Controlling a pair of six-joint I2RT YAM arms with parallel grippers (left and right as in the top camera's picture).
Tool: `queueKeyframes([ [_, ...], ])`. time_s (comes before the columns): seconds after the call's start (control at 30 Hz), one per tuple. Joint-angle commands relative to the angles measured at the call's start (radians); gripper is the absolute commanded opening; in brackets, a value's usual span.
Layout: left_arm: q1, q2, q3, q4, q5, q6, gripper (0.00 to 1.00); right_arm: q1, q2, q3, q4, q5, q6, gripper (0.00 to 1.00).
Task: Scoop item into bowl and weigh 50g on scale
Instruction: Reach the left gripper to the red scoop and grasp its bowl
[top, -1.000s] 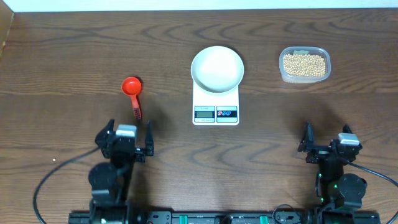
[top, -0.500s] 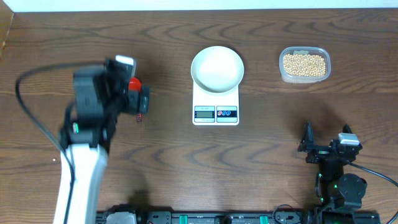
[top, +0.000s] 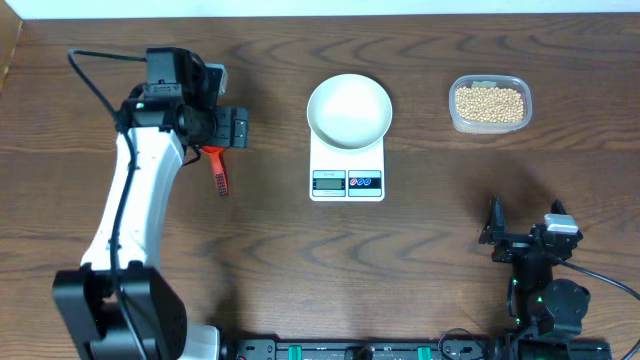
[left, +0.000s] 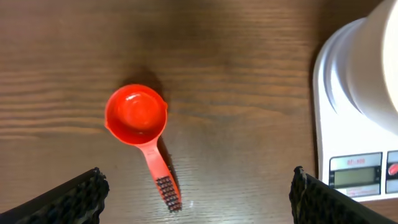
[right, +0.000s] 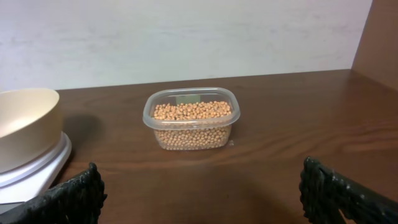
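Left jaws hang wide open, newly swung out above the red scoop; right jaws stay open, parked. Beans wait in their tub, bowl empty on the scale: your next move is grasping that scoop.

One bowl, one scale, one red scoop, one clear tub, beans (too many to count)

Dark wooden table with white scale, red scoop (handle end apparently ribbed), clear tub.
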Motion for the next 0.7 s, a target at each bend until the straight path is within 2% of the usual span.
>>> queueKeyframes([
  [0.0,0.008,0.046,0.012,0.037,-0.048,-0.070,0.96,0.006,-0.006,-0.002,-0.004,0.003,-0.011,0.99],
  [0.1,0.035,0.098,0.012,0.092,-0.192,-0.210,0.96,0.006,-0.006,-0.002,-0.004,0.003,-0.011,0.99],
  [0.17,0.083,0.149,0.012,0.138,-0.218,-0.256,0.96,0.006,-0.006,-0.002,-0.004,0.003,-0.011,0.99],
  [0.37,0.149,0.239,0.012,0.213,-0.196,-0.240,0.95,0.006,-0.006,-0.002,-0.004,0.003,-0.011,0.99],
  [0.5,0.145,0.290,0.012,0.230,-0.152,-0.197,0.84,0.006,-0.006,-0.002,-0.004,0.003,-0.011,0.99],
  [0.67,0.142,0.385,0.012,0.240,-0.152,-0.198,0.62,0.006,-0.006,-0.002,-0.004,0.003,-0.011,0.99],
])
